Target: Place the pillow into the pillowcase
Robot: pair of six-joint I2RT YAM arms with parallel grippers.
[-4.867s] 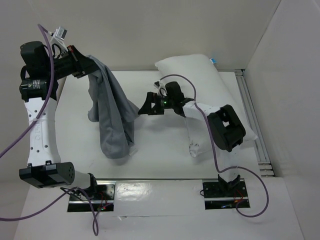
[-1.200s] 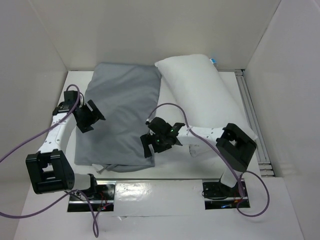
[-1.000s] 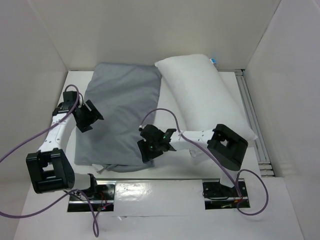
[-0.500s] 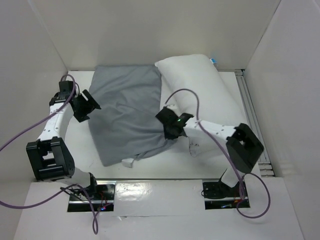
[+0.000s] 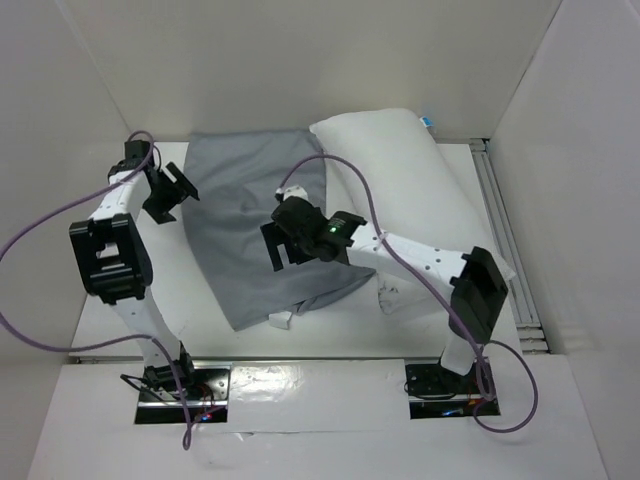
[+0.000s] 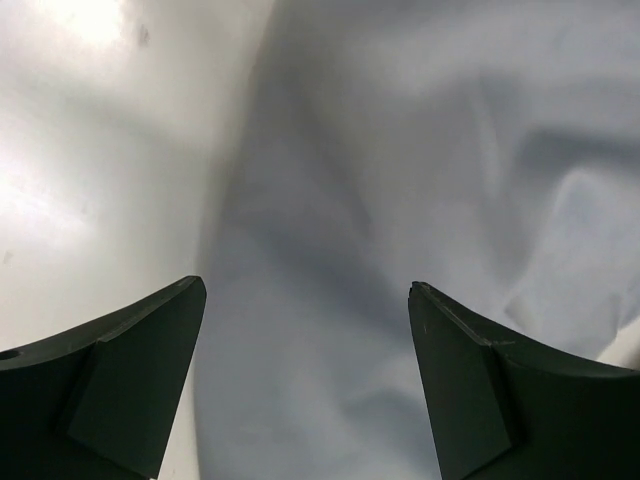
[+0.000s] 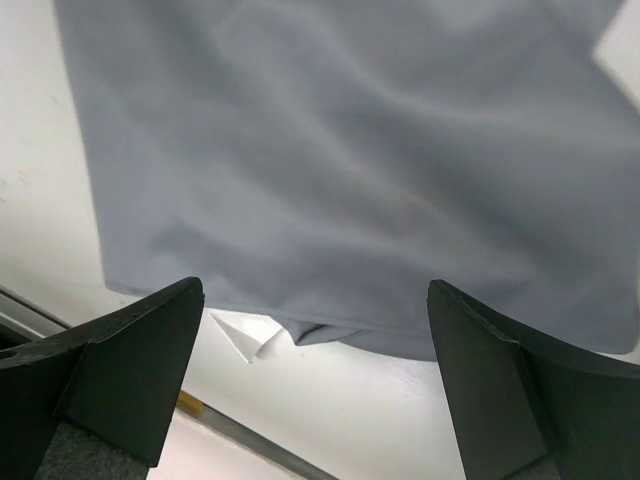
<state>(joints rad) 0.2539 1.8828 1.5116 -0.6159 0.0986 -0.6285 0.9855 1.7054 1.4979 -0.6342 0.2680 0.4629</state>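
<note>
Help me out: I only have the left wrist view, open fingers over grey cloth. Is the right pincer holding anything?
Observer: No. The right pincer hangs open above the pillowcase, with nothing in it.
Operator: Where is the pillow?
Observer: The pillow lies outside the pillowcase, along its right side.
Operator: And where over the cloth is my pincer?
Observer: The left pincer is at the pillowcase's far left edge, half over bare table.
</note>
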